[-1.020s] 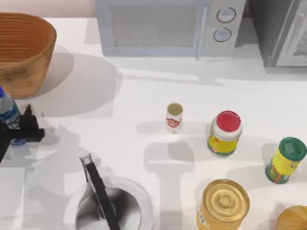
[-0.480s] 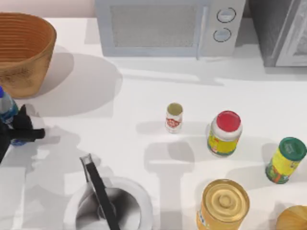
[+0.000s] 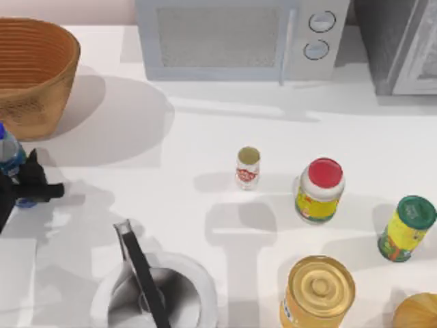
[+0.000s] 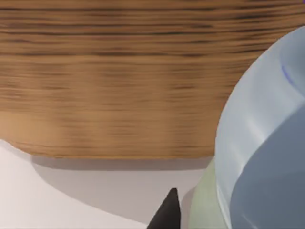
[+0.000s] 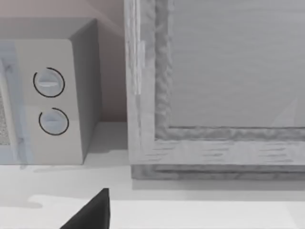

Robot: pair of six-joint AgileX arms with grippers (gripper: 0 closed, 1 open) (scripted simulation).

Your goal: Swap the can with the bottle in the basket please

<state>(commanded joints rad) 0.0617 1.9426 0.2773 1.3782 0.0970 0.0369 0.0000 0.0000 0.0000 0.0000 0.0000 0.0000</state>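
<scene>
Gripping: our left hand (image 3: 20,183) clasps the clear-blue bottle (image 3: 9,158) at the bench's (image 3: 205,137) left edge.
Basket: ribbed wicker basket (image 3: 34,68) just beyond.
Can: can (image 3: 248,167) mid-bench, open room around.

The left gripper (image 3: 15,183) is positioned at the far left edge of the table in the top view, its dark fingers (image 3: 42,191) closed around the bottle (image 3: 9,158). One dark fingertip (image 4: 167,212) is seen beside the bottle in the left wrist view. One dark fingertip (image 5: 93,212) of the right gripper is seen in the right wrist view.
</scene>
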